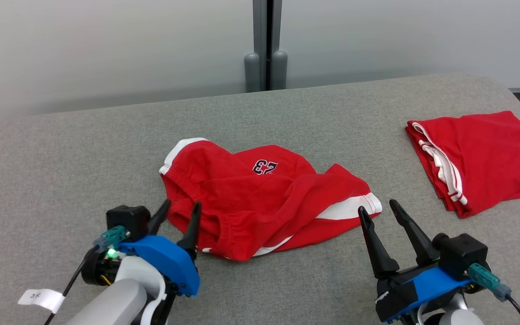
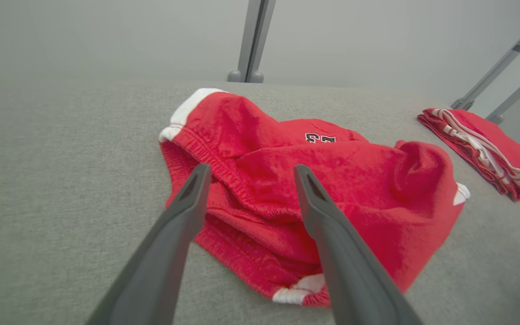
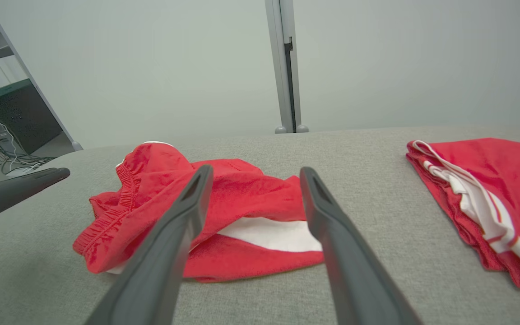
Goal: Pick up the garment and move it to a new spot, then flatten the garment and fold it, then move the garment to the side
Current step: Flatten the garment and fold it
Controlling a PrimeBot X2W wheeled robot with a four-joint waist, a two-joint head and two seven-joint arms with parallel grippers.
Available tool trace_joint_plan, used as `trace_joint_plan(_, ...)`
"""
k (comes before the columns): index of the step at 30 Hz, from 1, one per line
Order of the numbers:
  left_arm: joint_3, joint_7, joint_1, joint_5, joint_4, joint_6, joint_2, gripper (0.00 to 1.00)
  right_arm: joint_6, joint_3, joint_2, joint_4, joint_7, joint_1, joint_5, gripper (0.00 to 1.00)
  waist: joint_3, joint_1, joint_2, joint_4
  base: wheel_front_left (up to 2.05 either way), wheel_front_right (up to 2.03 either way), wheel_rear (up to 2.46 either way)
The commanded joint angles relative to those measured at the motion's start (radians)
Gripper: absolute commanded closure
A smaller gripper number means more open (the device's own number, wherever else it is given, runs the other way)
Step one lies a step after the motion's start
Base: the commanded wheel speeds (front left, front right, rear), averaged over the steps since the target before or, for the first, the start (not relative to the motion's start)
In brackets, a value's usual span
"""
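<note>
I hold left claw (image 1: 179,215) and right claw (image 1: 382,211) wide open, empty, shorts (image 1: 260,203) crumpled just ahead, seemingly poised to flatten them

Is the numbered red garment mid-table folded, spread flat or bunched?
Bunched: the numbered garment lies in uneven humps and creases, waistband rumpled, unlike the neatly folded garment on the robot's right.

The left pincer (image 2: 252,171) has its two dark fingers (image 2: 174,234) spread wide over the elastic waistband of the crumpled red shorts (image 2: 355,189), which lie heaped on the grey worktop (image 2: 61,189). A number patch (image 2: 320,137) faces up. Off to the right, well apart, lies a folded red garment (image 2: 490,144) with white trim.
</note>
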Motion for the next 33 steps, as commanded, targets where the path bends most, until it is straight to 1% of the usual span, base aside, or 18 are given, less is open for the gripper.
trace_joint_plan(1,-0.017,0.037,0.013,-0.015,-0.035,-0.019,0.003,0.00,0.001,0.000,-0.001,-0.004,0.001,0.014,0.000,0.00,-0.003,0.0000,0.0000,0.002,0.00,0.00,0.00)
trace_joint_plan(4,-0.049,0.135,0.027,-0.060,-0.085,-0.045,-0.007,0.00,0.001,0.002,-0.001,-0.007,0.003,0.013,0.000,0.00,-0.003,0.0000,0.0000,0.003,0.00,0.00,0.00)
trace_joint_plan(8,-0.083,0.246,0.004,-0.085,-0.091,-0.035,-0.015,0.00,0.001,0.015,-0.001,-0.008,0.006,0.004,0.004,0.00,0.001,0.0000,0.0000,-0.007,0.00,0.00,0.00)
trace_joint_plan(10,-0.092,0.280,-0.012,-0.089,-0.076,-0.027,-0.021,0.00,0.000,0.017,-0.001,-0.007,0.003,-0.004,0.009,0.00,0.006,0.0000,0.0000,-0.017,0.00,0.00,0.00)
trace_joint_plan(13,-0.090,0.298,-0.032,-0.092,-0.046,-0.020,-0.035,0.00,0.001,0.017,-0.001,-0.004,-0.005,-0.005,0.011,0.00,0.015,0.0000,0.0000,-0.033,0.00,0.00,0.00)
trace_joint_plan(16,-0.087,0.321,-0.050,-0.110,-0.014,-0.032,-0.048,0.00,0.001,0.013,-0.001,-0.001,-0.009,-0.004,0.014,0.00,0.025,0.0000,0.0000,-0.047,0.00,0.00,0.00)
trace_joint_plan(17,-0.085,0.330,-0.054,-0.119,-0.004,-0.039,-0.053,0.29,0.001,0.012,0.000,0.001,-0.011,-0.005,0.016,0.00,0.027,0.0000,0.0000,-0.051,0.00,0.00,0.00)
trace_joint_plan(18,-0.079,0.334,-0.057,-0.129,0.007,-0.043,-0.057,0.51,0.001,0.012,-0.001,0.002,-0.014,-0.006,0.018,0.00,0.031,0.0000,0.0000,-0.056,0.00,0.00,0.00)
trace_joint_plan(19,-0.076,0.334,-0.063,-0.132,0.017,-0.046,-0.058,0.97,0.001,0.012,-0.001,0.004,-0.016,-0.008,0.020,0.00,0.034,0.0000,0.0000,-0.060,0.00,0.00,0.00)
trace_joint_plan(20,-0.067,0.326,-0.067,-0.138,0.026,-0.049,-0.060,1.00,0.001,0.013,0.000,0.005,-0.018,-0.010,0.022,0.00,0.037,0.0000,0.0000,-0.064,0.00,0.00,0.00)
trace_joint_plan(21,-0.055,0.314,-0.068,-0.148,0.033,-0.055,-0.065,1.00,0.001,0.013,0.000,0.006,-0.019,-0.013,0.022,0.00,0.039,0.0000,0.0000,-0.067,0.00,0.00,0.00)
trace_joint_plan(23,-0.008,0.256,-0.071,-0.164,0.041,-0.053,-0.073,1.00,0.001,0.011,-0.001,0.007,-0.026,-0.016,0.022,0.00,0.044,0.0000,0.0000,-0.072,0.00,0.00,0.00)
trace_joint_plan(28,0.086,0.118,-0.068,-0.174,0.079,-0.022,-0.059,1.00,0.001,0.003,0.000,0.009,-0.030,-0.017,0.018,0.00,0.055,0.0000,0.0000,-0.071,0.00,0.00,0.00)
trace_joint_plan(31,0.120,0.078,-0.076,-0.176,0.110,-0.002,-0.046,1.00,0.001,0.003,0.000,0.010,-0.031,-0.020,0.016,0.00,0.061,0.0000,0.0000,-0.066,0.00,0.00,0.00)
trace_joint_plan(33,0.130,0.071,-0.085,-0.170,0.135,0.009,-0.033,1.00,0.001,0.008,0.000,0.011,-0.030,-0.025,0.016,0.00,0.065,0.0000,0.0000,-0.065,0.00,0.00,0.00)
